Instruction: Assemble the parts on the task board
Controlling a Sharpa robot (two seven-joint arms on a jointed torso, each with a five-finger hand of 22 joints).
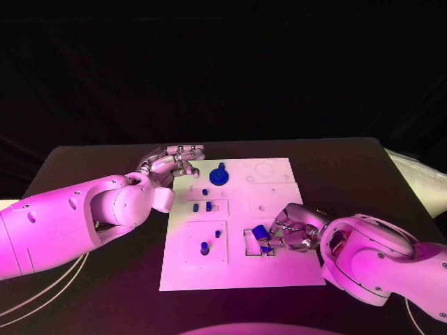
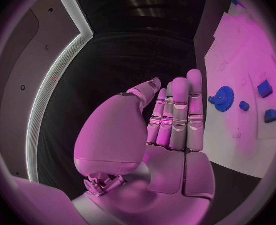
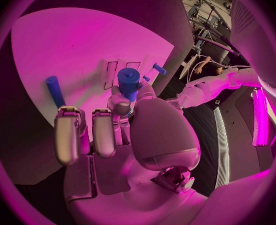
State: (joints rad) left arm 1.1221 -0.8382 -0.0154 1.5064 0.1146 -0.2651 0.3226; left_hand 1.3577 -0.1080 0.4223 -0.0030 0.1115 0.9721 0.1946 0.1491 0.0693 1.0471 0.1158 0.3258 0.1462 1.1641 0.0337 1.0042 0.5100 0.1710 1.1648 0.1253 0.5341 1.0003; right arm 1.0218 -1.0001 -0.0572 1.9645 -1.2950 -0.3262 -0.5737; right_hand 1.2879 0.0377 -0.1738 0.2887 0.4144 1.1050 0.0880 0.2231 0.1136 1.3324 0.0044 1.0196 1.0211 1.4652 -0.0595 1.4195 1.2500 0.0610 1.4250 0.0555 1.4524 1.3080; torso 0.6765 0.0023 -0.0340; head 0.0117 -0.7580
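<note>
The white task board (image 1: pixel 239 272) lies in the middle of the black counter (image 1: pixel 355 167). The right hand (image 1: pixel 289 234) rests over the board's near right part, beside a rectangular cut-out, and pinches a short blue cylinder (image 3: pixel 128 82) between thumb and fingers; in the head view this piece shows as a blue spot at the fingertips (image 1: pixel 261 234). A long blue peg (image 3: pixel 54 91) stands upright on the board just beside that hand. The left hand (image 1: pixel 171 164) is at the board's far left corner, holding nothing, its fingers (image 2: pixel 178 112) straight and laid together over the dark counter just off the board's edge. Near it on the board lies a blue gear (image 1: pixel 218 176), with small blue blocks (image 2: pixel 265 89) further along. More blue pegs (image 1: pixel 204 248) stand in the board's left-hand panels.
</note>
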